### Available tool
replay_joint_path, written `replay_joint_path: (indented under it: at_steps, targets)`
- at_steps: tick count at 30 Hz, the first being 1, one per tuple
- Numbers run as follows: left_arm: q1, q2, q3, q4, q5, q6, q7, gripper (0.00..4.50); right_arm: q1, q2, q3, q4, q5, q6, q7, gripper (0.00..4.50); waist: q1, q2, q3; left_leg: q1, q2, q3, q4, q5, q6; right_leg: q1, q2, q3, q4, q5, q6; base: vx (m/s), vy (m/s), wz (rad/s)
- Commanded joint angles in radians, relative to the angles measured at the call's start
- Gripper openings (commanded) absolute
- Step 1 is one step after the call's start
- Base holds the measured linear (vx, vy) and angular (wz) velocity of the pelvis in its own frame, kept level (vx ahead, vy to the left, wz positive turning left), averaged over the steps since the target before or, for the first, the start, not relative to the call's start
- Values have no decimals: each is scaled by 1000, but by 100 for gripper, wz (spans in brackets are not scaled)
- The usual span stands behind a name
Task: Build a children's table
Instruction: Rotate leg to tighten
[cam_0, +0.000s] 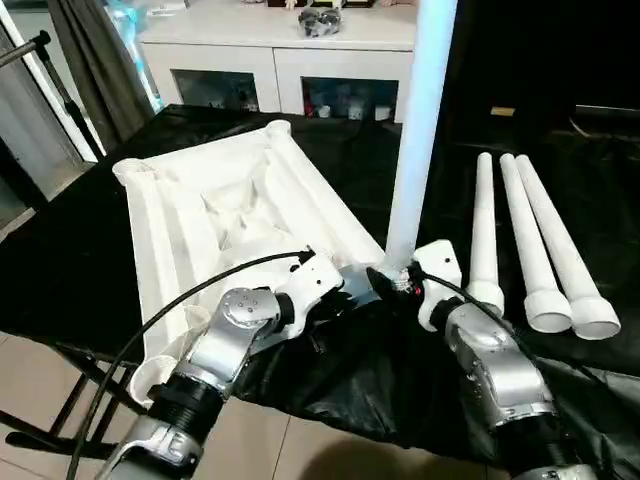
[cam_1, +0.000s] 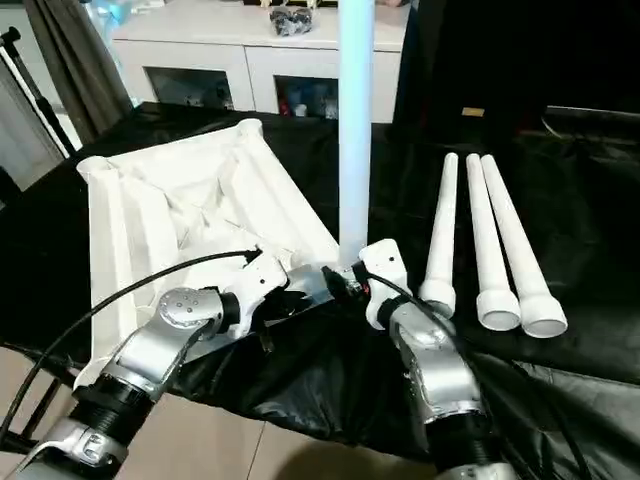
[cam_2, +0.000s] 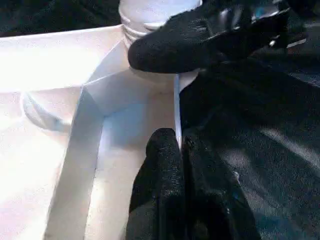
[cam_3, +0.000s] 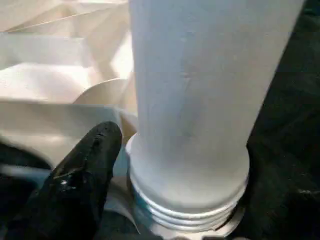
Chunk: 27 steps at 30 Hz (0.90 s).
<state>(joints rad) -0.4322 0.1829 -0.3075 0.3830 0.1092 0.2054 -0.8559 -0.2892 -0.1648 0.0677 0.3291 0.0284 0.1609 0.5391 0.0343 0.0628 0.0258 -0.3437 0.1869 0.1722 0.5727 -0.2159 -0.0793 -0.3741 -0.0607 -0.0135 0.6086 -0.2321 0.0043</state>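
Note:
The white tabletop (cam_0: 230, 200) lies upside down on a table covered with black cloth, its ribbed underside facing up. One white leg (cam_0: 415, 130) stands upright in the near right corner socket, and its threaded base (cam_3: 190, 200) sits at the socket. My right gripper (cam_0: 395, 280) is open around that base. One black finger (cam_3: 85, 170) stands just beside the leg. My left gripper (cam_2: 179, 140) is shut on the tabletop's thin near rim, close to the same corner. Three more legs (cam_0: 525, 240) lie side by side on the cloth to the right, flared ends toward me.
The black cloth (cam_0: 400, 370) hangs over the table's near edge, with tiled floor below. A white glass-door cabinet (cam_0: 280, 60) stands behind the table. A dark curtain (cam_0: 100, 70) and a black stand (cam_0: 55, 80) are at the far left.

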Motion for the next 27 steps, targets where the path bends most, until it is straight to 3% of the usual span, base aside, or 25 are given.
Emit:
replay_joint_path:
  at_steps: [1,2,4,6,10,12,14,19,22,27]
  targets:
    - [15,-1,-54,2,-25,-30,-62,0,-11,5,69,27,18,2,89,384,1,-15,-29,-12,35,-15,-71,-185,42,28,-66,36,-89,-152,-179,0,0,0]
    - [19,24,-46,-8,-41,-33,-101,0,-18,-30,69,23,31,1,150,384,2,-16,-37,-19,33,-14,-60,-103,62,36,-64,33,-74,-12,-203,0,0,0]
    - [20,64,-38,-17,-58,-41,-158,0,-23,-89,79,11,49,-9,258,384,4,-16,-40,-23,29,-11,-51,-43,93,40,-61,30,-62,122,-226,0,0,0]
    - [19,81,-37,-19,-62,-45,-183,0,-25,-112,84,9,55,-15,300,384,7,-13,-42,-20,32,-10,-46,-30,120,39,-61,27,-54,203,-246,0,0,0]
    - [12,138,-34,-14,-86,-62,-280,0,-34,-185,97,-1,95,-12,462,384,13,-15,-44,-18,35,-9,-41,-4,140,42,-57,23,-44,273,-267,0,0,0]
    - [5,167,-37,2,-90,-73,-324,0,-39,-217,106,-17,127,18,549,384,18,-15,-43,-16,38,-8,-41,-15,145,42,-57,21,-43,260,-273,0,0,0]
    - [-5,185,-44,21,-88,-84,-344,0,-47,-235,117,-14,138,26,590,349,20,-16,-40,-14,40,-6,-42,-40,142,39,-59,21,-47,217,-277,0,0,0]
    - [-26,204,-48,51,-91,-101,-380,0,-62,-250,137,-1,140,33,643,307,25,-17,-34,-9,43,-5,-49,-96,98,35,-63,24,-54,95,-282,0,0,0]
    - [-32,205,-48,61,-92,-108,-386,0,-63,-249,138,-2,146,35,650,294,26,-18,-37,-11,41,-6,-47,-75,93,38,-63,25,-50,129,-283,0,0,0]
    - [-34,186,-40,61,-105,-100,-374,0,-37,-235,143,-26,157,43,636,275,29,-20,-40,-13,39,-6,-42,-36,112,40,-62,24,-44,201,-285,0,0,0]
